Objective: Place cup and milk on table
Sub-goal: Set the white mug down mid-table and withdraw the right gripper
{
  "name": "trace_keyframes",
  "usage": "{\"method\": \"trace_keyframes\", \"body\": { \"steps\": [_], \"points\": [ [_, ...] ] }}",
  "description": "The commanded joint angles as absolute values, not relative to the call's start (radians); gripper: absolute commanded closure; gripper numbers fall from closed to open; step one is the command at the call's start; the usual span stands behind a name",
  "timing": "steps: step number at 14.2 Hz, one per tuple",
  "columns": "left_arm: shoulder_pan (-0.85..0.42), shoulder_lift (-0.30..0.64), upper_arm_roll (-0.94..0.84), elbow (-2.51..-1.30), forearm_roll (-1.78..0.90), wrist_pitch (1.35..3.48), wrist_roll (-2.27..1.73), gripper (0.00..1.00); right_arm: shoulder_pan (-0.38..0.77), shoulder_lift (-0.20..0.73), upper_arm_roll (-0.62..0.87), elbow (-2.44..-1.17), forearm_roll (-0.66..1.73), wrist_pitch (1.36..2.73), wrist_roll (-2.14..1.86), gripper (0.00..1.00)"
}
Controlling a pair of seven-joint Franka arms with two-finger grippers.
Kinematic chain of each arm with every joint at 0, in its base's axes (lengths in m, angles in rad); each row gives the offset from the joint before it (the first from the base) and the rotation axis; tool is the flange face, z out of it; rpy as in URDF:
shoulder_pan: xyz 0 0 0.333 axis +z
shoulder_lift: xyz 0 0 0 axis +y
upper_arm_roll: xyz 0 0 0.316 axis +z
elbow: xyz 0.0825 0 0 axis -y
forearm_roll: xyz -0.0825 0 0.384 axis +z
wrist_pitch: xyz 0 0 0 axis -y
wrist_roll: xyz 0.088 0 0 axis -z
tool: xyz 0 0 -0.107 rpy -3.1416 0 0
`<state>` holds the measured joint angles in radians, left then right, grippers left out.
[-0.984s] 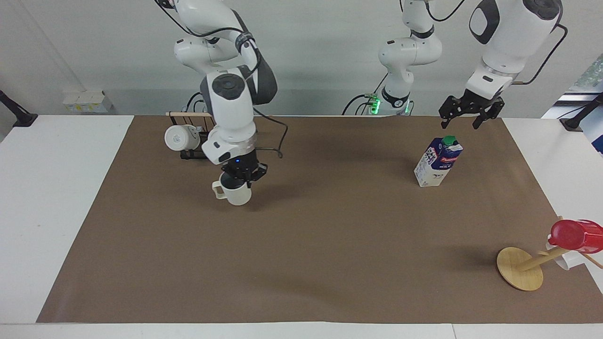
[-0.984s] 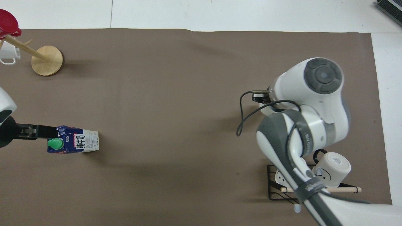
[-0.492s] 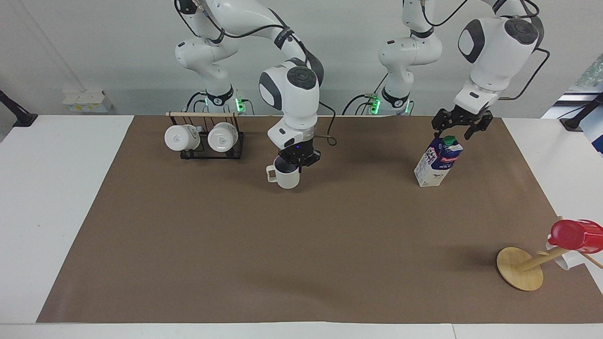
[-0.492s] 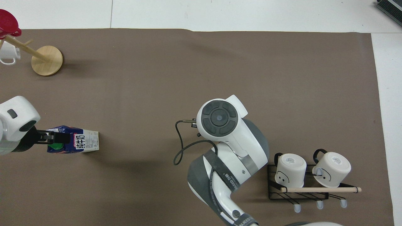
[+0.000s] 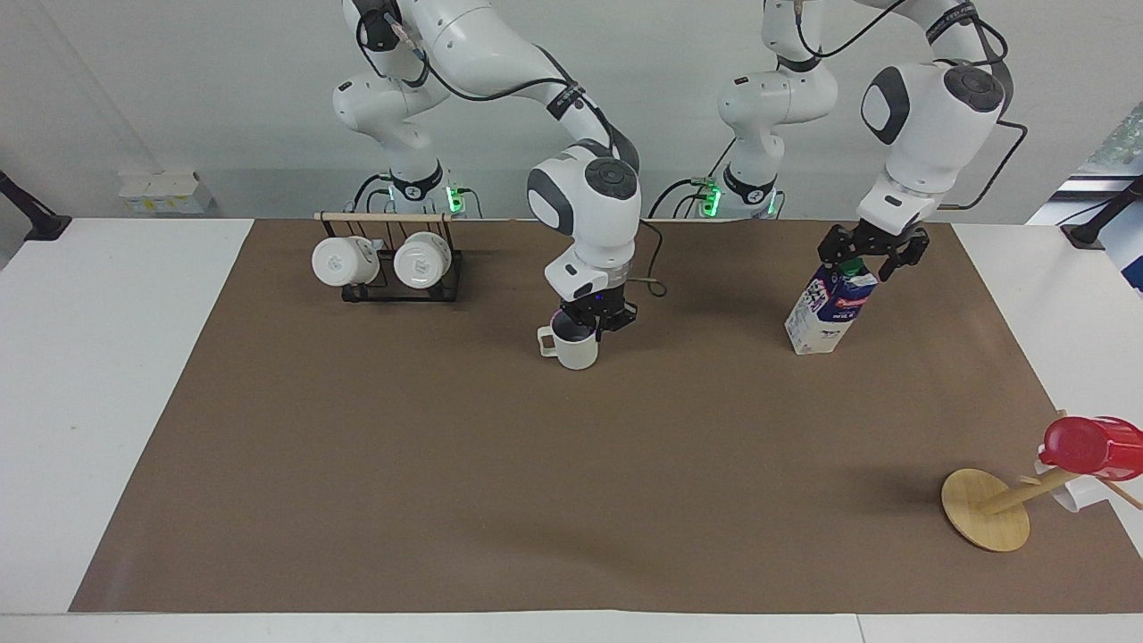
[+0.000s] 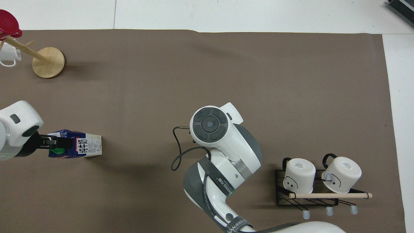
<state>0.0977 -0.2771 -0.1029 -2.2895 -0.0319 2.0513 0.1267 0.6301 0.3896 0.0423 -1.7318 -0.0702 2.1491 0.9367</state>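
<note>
The off-white cup point(image 5: 576, 350) hangs upright in my right gripper point(image 5: 596, 321), which is shut on its rim, low over the brown sheet point(image 5: 571, 491) of the table point(image 5: 107, 357). I cannot tell whether the cup touches the sheet. In the overhead view the right arm hides the cup. The milk carton point(image 5: 830, 308) stands on the sheet toward the left arm's end and also shows in the overhead view point(image 6: 81, 148). My left gripper point(image 5: 863, 259) is open, with its fingers either side of the carton's green-capped top; it also shows in the overhead view point(image 6: 56, 142).
A black rack point(image 5: 393, 290) with two white mugs stands near the right arm's base and shows in the overhead view point(image 6: 307, 197). A wooden mug tree point(image 5: 987, 509) with a red cup point(image 5: 1089, 445) stands at the left arm's end, farther from the robots.
My right gripper has carried the cup from beside the rack toward the middle of the table. My left gripper has come down around the carton's top.
</note>
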Motion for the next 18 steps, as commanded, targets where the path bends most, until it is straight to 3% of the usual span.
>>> {"method": "trace_keyframes", "body": {
  "steps": [1, 2, 3, 6, 10, 15, 18],
  "points": [
    [0.112, -0.301, -0.11, -2.33, -0.023, 2.091, 0.144, 0.0, 0.627, 0.397, 0.043, -1.709, -0.095, 2.145, 0.991, 0.33],
    [0.112, -0.301, -0.11, -2.33, -0.023, 2.091, 0.143, 0.0, 0.626, 0.394, 0.043, -1.7, -0.095, 2.143, 0.992, 0.16],
    [0.112, -0.301, -0.11, -2.33, -0.023, 2.091, 0.143, 0.0, 0.627, 0.39, 0.043, -1.7, -0.084, 2.143, 0.994, 0.12],
    [0.11, -0.301, -0.11, -2.33, -0.023, 2.091, 0.143, 0.25, 0.576, 0.286, 0.04, -1.71, -0.072, 2.114, 0.979, 0.0],
    [0.107, -0.302, -0.11, -2.33, -0.023, 2.089, 0.141, 0.47, 0.465, 0.125, 0.038, -1.729, -0.067, 1.949, 0.882, 0.0],
    [0.104, -0.288, -0.11, -2.31, -0.023, 2.089, 0.129, 0.51, 0.251, -0.059, 0.038, -1.801, 0.012, 1.835, 0.643, 0.0],
    [0.074, -0.227, -0.123, -2.205, -0.023, 2.051, 0.025, 0.51, 0.141, -0.103, 0.034, -1.802, 0.023, 1.741, 0.494, 0.0]
  ]
}}
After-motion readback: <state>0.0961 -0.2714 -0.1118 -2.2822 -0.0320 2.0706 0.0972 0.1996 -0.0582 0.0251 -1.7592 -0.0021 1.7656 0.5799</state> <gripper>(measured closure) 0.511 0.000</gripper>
